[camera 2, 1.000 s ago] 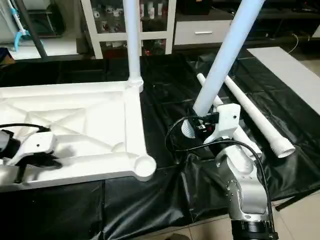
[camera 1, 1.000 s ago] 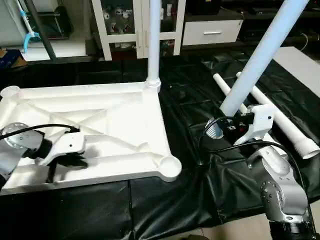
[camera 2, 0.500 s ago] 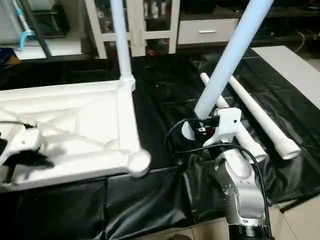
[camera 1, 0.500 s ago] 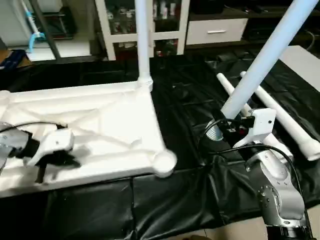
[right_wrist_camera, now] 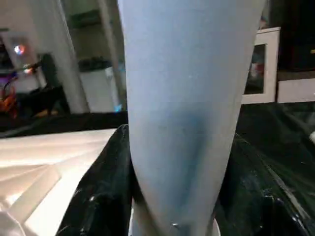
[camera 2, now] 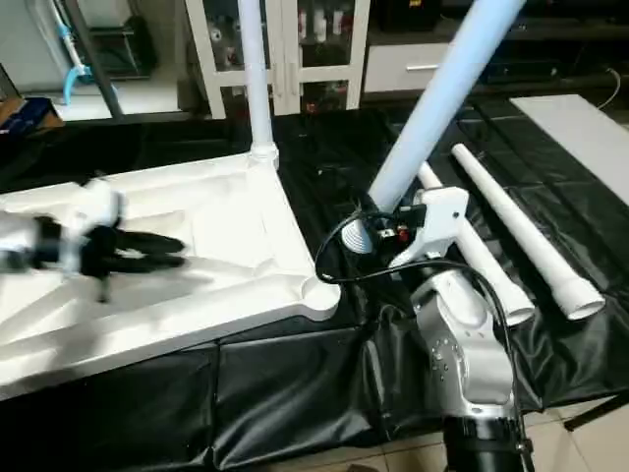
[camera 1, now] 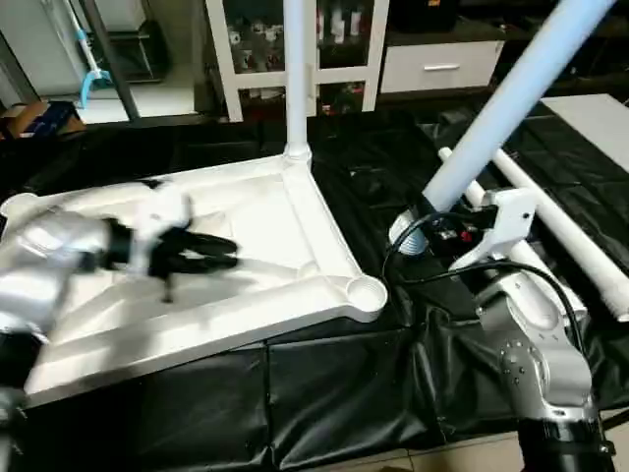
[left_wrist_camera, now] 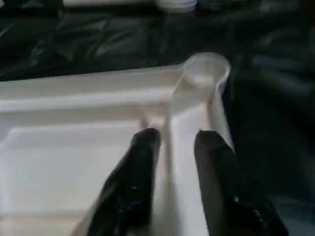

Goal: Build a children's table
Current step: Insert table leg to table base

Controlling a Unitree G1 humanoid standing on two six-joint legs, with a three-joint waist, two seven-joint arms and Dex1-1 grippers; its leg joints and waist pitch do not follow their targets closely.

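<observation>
The children's table top [camera 1: 295, 211] lies upside down on the black sheet, ribs up. One white leg [camera 1: 295, 69] stands upright in its far corner socket. The near right corner socket [camera 1: 366, 293] is empty. My left gripper [camera 1: 228, 254] hovers over the ribbed underside, open, fingertips [left_wrist_camera: 145, 147] either side of a rib and holding nothing. My right gripper [camera 1: 425, 221] is shut on a second leg [camera 1: 511, 98], which leans up and to the right, its ribbed end [camera 2: 359, 239] just right of the top. Two more legs [camera 1: 565, 231] lie on the sheet at the right.
A white glass-door cabinet [camera 1: 339, 44] and a drawer unit [camera 1: 442, 67] stand behind the sheet. A white panel [camera 1: 595, 113] lies at the far right, a cardboard box [camera 1: 34, 118] at the far left. A cable loops from my right wrist [camera 1: 442, 280].
My left gripper has swung from the top's near left edge toward its middle and its fingers have parted. The camera has shifted. My right gripper still holds the tilted leg.
</observation>
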